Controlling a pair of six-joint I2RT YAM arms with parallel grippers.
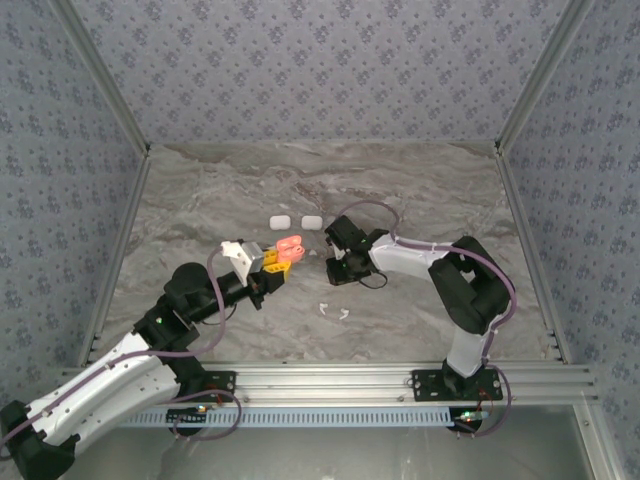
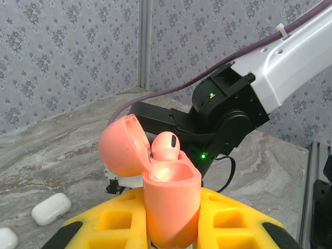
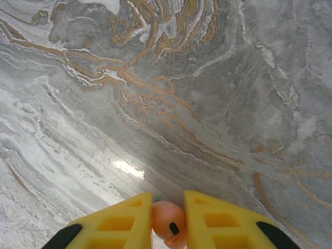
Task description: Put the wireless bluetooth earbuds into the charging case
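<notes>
left gripper [image 1: 278, 260]: clenched on the pink charging case [image 2: 171, 202] – yellow fingers [image 2: 116, 223] press its body from both sides
pink charging case: upright, lifted off the table [image 1: 200, 200] near its centre; lid [image 2: 122, 145] swung open toward 9 o'clock in the left wrist view
seated earbud [image 2: 165, 145]: salmon-pink, in the well just beside the lid hinge, head standing above the rim (how deep the stem goes I cannot tell)
near well [image 2: 166, 174]: open, pale glare inside
right gripper [image 3: 168, 203]: closed tight on a second pink earbud [image 3: 168, 220] – it is pinched between the two yellow fingers, dark oval spot facing the wrist camera
right gripper place: at 3 o'clock of the case in the top view, near it but apart, pointing down at bare marble
white cases [image 1: 279, 220] [image 1: 311, 221]: two, lids closed, lying side by side on the table at 12 o'clock of the pink case
loose white earbuds [image 1: 323, 307] [image 1: 344, 314]: two on the table at 5 o'clock of the pink case, close to each other, well apart from both grippers
right arm [image 2: 244, 98]: stands behind the open case in the left wrist view, green lights lit on its black joint
</notes>
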